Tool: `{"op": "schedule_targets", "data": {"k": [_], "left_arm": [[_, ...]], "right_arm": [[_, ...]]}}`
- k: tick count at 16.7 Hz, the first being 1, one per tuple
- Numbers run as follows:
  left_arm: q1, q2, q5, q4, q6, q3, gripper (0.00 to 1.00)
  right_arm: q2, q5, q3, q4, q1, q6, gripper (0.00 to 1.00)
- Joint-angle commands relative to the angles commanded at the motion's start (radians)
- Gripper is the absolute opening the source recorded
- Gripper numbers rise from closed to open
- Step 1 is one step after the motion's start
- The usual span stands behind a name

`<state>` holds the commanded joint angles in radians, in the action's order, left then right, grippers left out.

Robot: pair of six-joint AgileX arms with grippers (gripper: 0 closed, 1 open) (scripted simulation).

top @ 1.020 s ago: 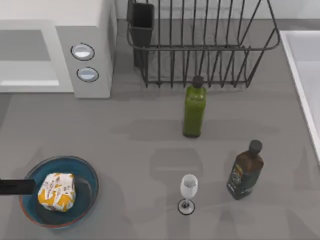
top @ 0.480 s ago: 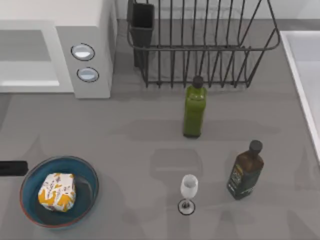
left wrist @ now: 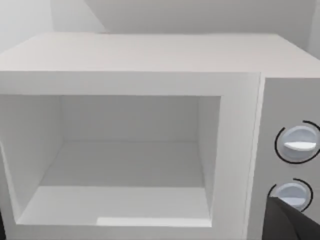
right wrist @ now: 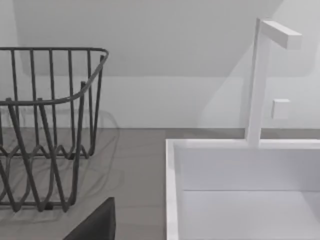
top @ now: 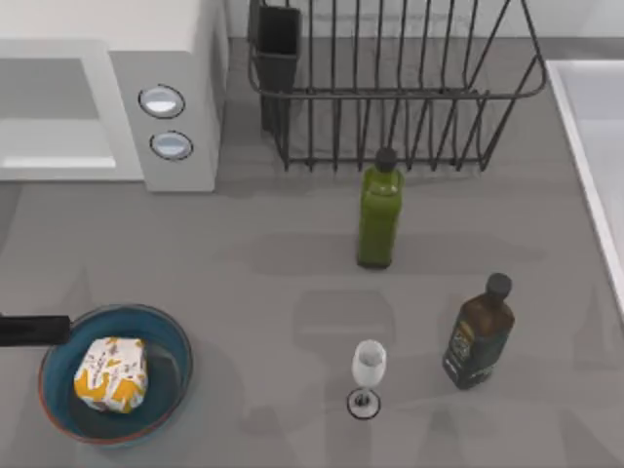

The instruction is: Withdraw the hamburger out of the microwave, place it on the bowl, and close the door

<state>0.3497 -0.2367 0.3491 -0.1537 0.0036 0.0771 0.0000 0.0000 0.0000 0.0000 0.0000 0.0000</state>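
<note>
White microwave cavity empty, hamburger in bowl; swing door shut squarely. Left gripper opening: cannot tell.

We see a matt grey counter, smooth, no gloss. The microwave looks like smooth white plastic or painted metal, matt, with its cavity the same flat pale finish; its knobs have dark rings. The hamburger sits in crinkled white paper wrapper, printed orange-yellow. The bowl is glossy blue glaze inside, reddish-brown rim. The wire rack is thin dark metal wire, matt. Green bottle and brown bottle look glossy like glass, with dark matt caps. Wine glass is clear and shiny. Sink is smooth matt white.
</note>
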Motion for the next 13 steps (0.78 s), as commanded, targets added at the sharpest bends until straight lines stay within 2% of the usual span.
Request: {"op": "schedule_targets", "data": {"k": [3, 5, 10, 13], "left_arm": [[0.115, -0.014, 0.115, -0.030, 0.000, -0.015, 0.00], [0.143, -0.018, 0.142, -0.039, -0.001, -0.021, 0.00], [0.130, -0.025, 0.131, -0.032, 0.005, -0.007, 0.00], [0.039, -0.110, 0.055, 0.021, 0.056, 0.086, 0.00]], "right_arm": [[0.000, 0.000, 0.000, 0.000, 0.000, 0.000, 1.00], [0.000, 0.000, 0.000, 0.000, 0.000, 0.000, 1.00], [0.000, 0.000, 0.000, 0.000, 0.000, 0.000, 1.00], [0.000, 0.000, 0.000, 0.000, 0.000, 0.000, 1.00]]}}
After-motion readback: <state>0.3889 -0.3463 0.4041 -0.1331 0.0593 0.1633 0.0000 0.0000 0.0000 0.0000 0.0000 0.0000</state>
